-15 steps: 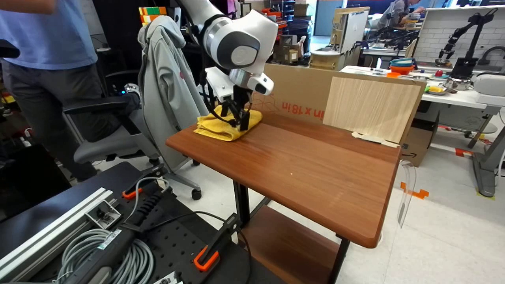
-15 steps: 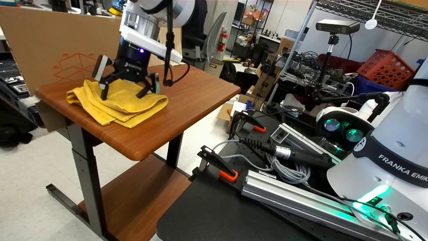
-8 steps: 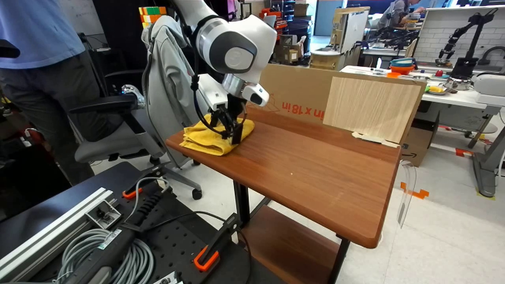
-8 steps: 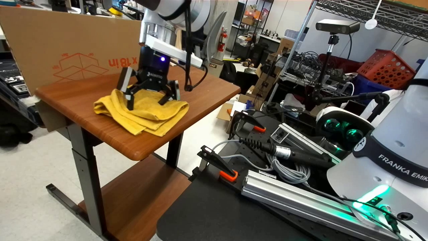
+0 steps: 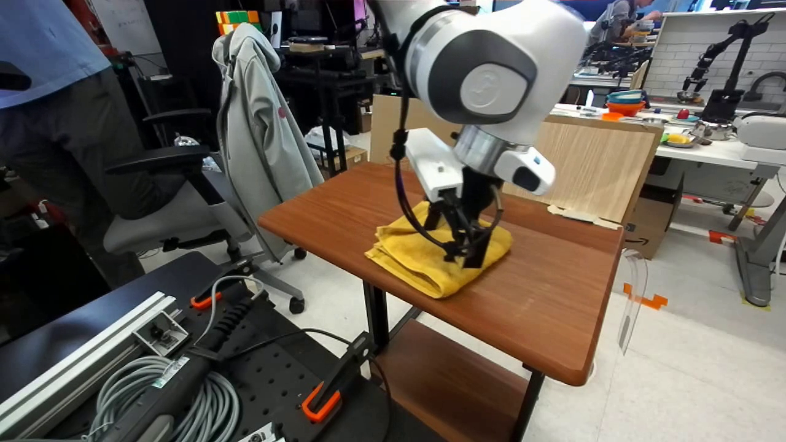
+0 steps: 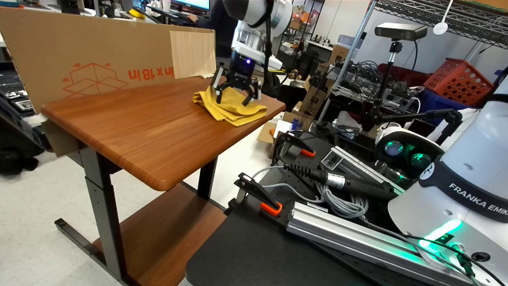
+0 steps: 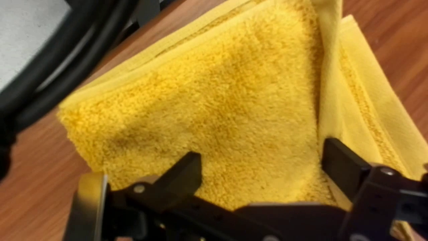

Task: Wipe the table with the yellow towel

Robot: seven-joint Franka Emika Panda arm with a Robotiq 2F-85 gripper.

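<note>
Gray jacket [image 5: 264,123] drapes office chair [image 5: 184,224] off left edge of table [image 5: 552,294]. Printed cardboard [image 5: 390,120] stands upright along back edge, likely as screen. Yellow towel [image 5: 417,264] lies folded just inside front edge, probably layered for thicker wiping pad. Robotiq gripper [image 7: 263,154] stands over towel, fingers [image 7: 185,172] spread wide in wrist view, tips apparently against it: likely pins towel by downward pressure rather than pinch, so pad slides whole. Wood-grain panel [image 5: 589,166] stands against cardboard toward right end of back edge, purpose unclear.
</note>
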